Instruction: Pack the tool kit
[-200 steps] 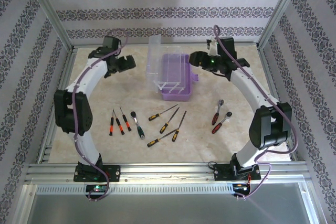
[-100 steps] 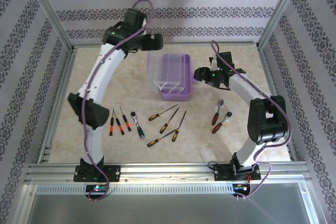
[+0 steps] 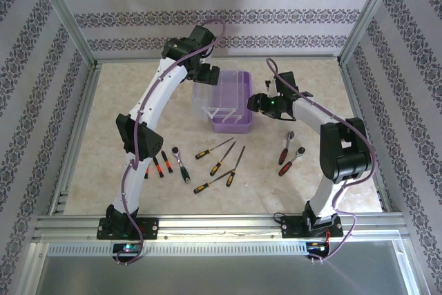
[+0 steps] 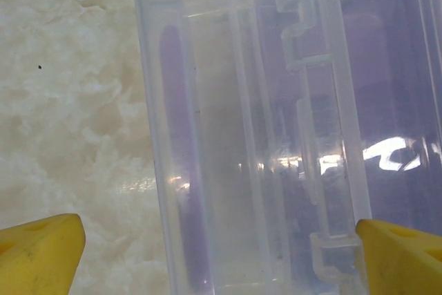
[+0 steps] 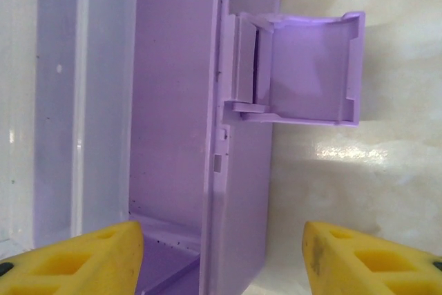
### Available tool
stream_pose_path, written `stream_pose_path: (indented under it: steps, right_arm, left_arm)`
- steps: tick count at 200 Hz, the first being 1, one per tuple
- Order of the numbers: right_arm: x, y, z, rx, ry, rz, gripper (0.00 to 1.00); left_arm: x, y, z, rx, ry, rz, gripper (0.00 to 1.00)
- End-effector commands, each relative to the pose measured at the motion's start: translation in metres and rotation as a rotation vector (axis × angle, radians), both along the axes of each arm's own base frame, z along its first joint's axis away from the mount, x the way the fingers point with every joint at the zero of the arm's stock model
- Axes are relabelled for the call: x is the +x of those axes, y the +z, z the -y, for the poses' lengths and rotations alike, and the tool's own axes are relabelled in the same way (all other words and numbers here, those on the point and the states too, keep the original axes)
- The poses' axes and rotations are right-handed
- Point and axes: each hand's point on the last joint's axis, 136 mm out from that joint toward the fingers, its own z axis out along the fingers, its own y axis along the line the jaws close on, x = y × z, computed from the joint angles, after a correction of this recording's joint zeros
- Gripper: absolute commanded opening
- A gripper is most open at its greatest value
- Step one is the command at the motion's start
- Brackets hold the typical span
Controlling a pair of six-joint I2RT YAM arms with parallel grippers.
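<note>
Overhead, screwdrivers [image 3: 214, 148] near tool kit [image 3: 233, 124]

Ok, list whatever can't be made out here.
- Top view: the left arm covers part of the small screwdrivers.
- Top view: their tips are too small to tell types.
- Left wrist view: the clear lid blurs what lies behind it.
- Right wrist view: the tool kit is cut off by frame edges.

Bright, even and diffuse, with faint soft shadows, white glare streaks on the clear lid [image 4: 290, 129] and slightly hazy wrist close-ups.
</note>
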Motion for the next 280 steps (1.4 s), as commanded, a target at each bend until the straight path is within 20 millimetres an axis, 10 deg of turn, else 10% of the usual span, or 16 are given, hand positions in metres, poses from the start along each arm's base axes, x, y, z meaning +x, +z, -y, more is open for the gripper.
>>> stream_pose_path:
  steps: [1, 125, 280]
  right_arm:
    - [0.002, -0.007, -0.009, -0.012, 0.026, 0.001, 0.61]
    - [0.011, -0.029, -0.020, -0.025, 0.032, -0.032, 0.17]
    - [0.025, -0.028, -0.001, -0.031, -0.023, -0.019, 0.12]
  left_arm:
    - [-0.013, -0.002, 0.000, 0.030, -0.035, -0.037, 0.95]
    - [-0.016, -0.025, 0.002, -0.066, -0.088, -0.084, 0.48]
    - [-0.005, -0.105, -0.035, -0.678, -0.016, -0.066, 0.63]
